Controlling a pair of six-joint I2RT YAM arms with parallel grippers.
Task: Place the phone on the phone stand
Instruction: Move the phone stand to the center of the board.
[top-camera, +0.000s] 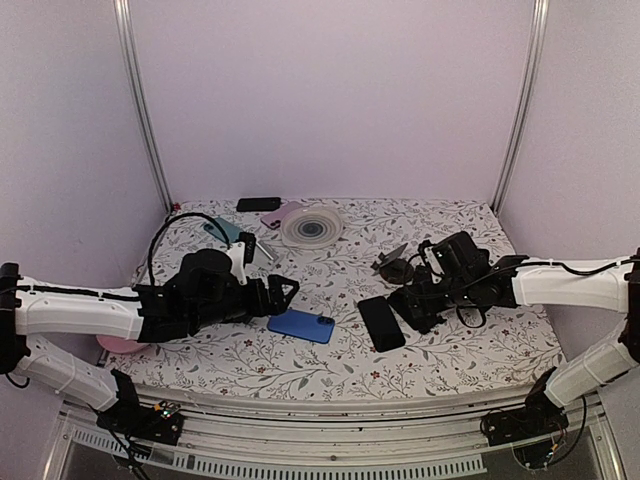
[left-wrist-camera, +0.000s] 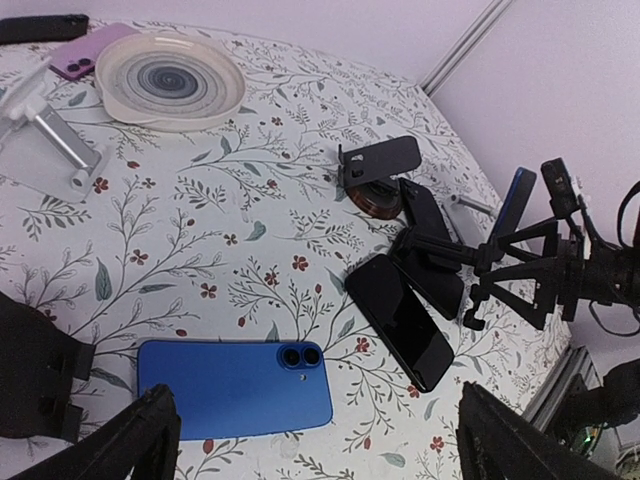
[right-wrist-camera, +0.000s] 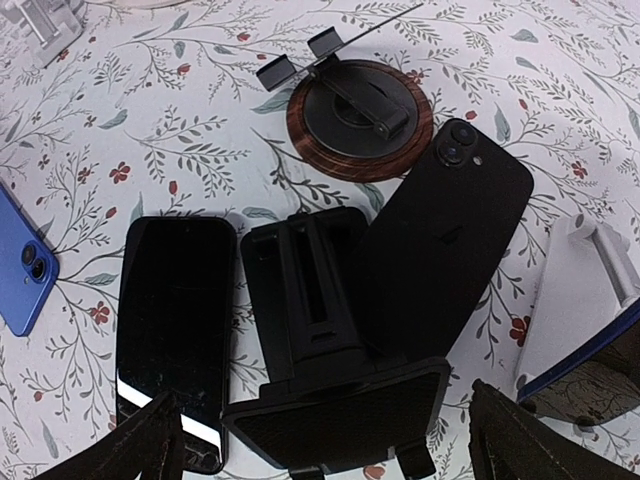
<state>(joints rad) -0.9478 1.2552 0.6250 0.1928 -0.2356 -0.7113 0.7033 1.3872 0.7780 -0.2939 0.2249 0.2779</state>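
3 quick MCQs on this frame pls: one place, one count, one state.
1. The blue phone is: A flat on the table by the left gripper; B propped on a stand; C lifted in the air.
2. Lenses on its back: A one; B two; C three.
3. The right gripper is: A shut on a phone; B shut on a stand; C open, empty.

A, it lies flat on the floral cloth. B, two lenses show in the left wrist view. C, its fingers are spread wide and grip nothing.
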